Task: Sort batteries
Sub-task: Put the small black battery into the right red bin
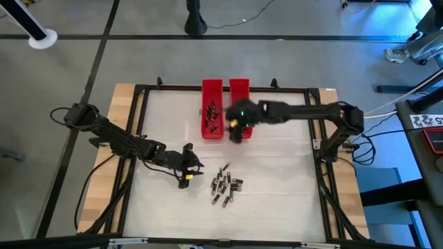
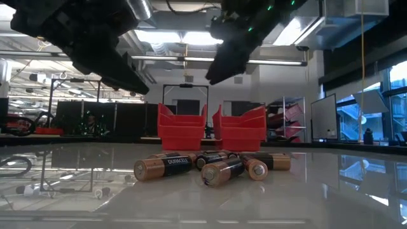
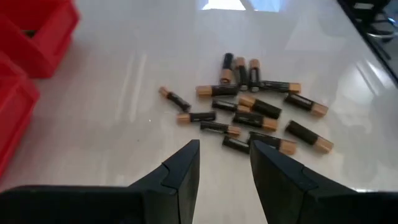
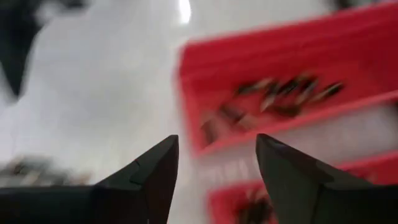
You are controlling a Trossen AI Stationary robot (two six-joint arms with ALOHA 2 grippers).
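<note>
A: Where are the batteries (image 1: 225, 185)?

B: Most lie loose in a cluster on the white table (image 1: 277, 200), toward its near edge. Some are already in the left red tray (image 1: 212, 117), and a few seem to lie in the right red tray (image 1: 239, 90) too, though that view is blurred.

A: Who takes the next one?

B: I'd judge the left gripper (image 1: 187, 164). It hangs just beside the cluster, pointing toward it. To do it well, it should single out a battery at the cluster's edge with bare table around it, turn so the fingers straddle the cylinder across its width, and come straight down without nudging the neighbours.

A: And its jaws?

B: Apart by a modest gap, holding nothing, touching nothing.

A: The right gripper (image 1: 239, 124)?

B: Over the trays' near ends, above the table. Its jaws stand wide apart and empty, trays showing between them.
</note>
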